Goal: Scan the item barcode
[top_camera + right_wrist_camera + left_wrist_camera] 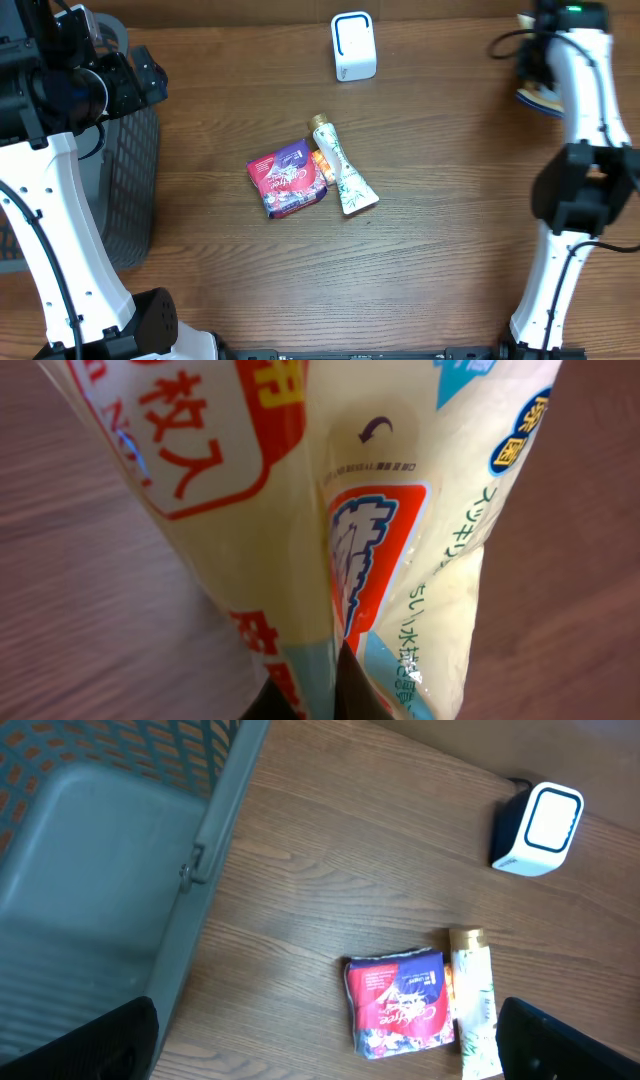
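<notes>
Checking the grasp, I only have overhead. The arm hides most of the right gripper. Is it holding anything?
Observer: Yes. In the right wrist view the right gripper is shut on a soft plastic pack with red, orange and cyan print.
Operator: Any barcode showing on it?
Observer: None on the side facing that camera, only text and a small arrow mark.
Operator: Anything in the basket on the left?
Observer: In the left wrist view, the part of the basket floor that shows is bare grey.
</notes>
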Robot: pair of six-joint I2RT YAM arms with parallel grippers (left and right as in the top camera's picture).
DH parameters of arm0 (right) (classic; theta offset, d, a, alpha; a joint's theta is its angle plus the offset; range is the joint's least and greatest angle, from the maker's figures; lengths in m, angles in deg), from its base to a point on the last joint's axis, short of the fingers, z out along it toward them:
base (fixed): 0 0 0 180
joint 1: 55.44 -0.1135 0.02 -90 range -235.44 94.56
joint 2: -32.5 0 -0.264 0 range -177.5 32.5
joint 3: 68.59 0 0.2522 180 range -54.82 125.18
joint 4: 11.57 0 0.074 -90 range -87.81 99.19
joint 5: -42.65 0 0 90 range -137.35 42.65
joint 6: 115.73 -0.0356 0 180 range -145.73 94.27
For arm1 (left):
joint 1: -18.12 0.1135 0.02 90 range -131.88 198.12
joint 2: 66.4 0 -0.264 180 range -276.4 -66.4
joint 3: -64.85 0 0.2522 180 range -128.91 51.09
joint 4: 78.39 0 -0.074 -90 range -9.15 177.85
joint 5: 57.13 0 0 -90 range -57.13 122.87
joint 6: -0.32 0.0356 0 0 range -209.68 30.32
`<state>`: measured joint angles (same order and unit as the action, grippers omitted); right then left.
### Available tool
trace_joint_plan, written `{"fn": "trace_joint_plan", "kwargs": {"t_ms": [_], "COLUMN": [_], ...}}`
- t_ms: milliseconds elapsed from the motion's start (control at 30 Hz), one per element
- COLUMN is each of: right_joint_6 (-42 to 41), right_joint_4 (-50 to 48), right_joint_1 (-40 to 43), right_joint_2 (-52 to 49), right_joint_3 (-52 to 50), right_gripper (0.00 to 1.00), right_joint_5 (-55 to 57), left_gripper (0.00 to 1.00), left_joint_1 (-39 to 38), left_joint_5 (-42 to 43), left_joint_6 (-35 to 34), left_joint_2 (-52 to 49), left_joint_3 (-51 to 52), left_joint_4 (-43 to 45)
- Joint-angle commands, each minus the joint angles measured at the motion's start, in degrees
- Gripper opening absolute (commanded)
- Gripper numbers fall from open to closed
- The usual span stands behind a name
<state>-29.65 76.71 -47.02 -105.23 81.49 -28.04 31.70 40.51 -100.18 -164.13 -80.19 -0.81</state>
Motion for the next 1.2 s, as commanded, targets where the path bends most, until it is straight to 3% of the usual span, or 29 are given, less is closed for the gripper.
{"fn": "trace_joint_plan", "kwargs": {"t_ms": [0,200,633,967,1167], "right_joint_6": [-5.1,-9.7,-10.2,-30.2,-34.9], "right_joint_4": [1.6,1.7,-3.1,-2.0,-1.8], "right_joint_1": [5.0,13.2,26.4,32.0,33.8], "right_joint_2": [3.1,3.1,1.0,-4.1,-4.3], "right_joint_3": [0.1,-0.2,-0.2,-0.3,-0.3], "right_gripper": [0.04,0.04,0.04,0.04,0.04], "right_joint_5": [-3.0,-3.8,-4.9,-11.4,-11.3], "left_gripper": [1.00,1.00,1.00,1.00,1.00], "left_joint_1": [-0.1,-0.1,-0.1,-0.1,-0.1], "left_joint_5": [-0.4,-0.4,-0.4,-0.4,-0.4], "left_joint_6": [0.2,0.2,0.2,0.2,0.2], "left_joint_2": [0.2,0.2,0.2,0.2,0.2], "left_joint_3": [-0.8,-0.8,-0.8,-0.8,-0.8], "left_joint_4": [0.2,0.2,0.2,0.2,0.2]}}
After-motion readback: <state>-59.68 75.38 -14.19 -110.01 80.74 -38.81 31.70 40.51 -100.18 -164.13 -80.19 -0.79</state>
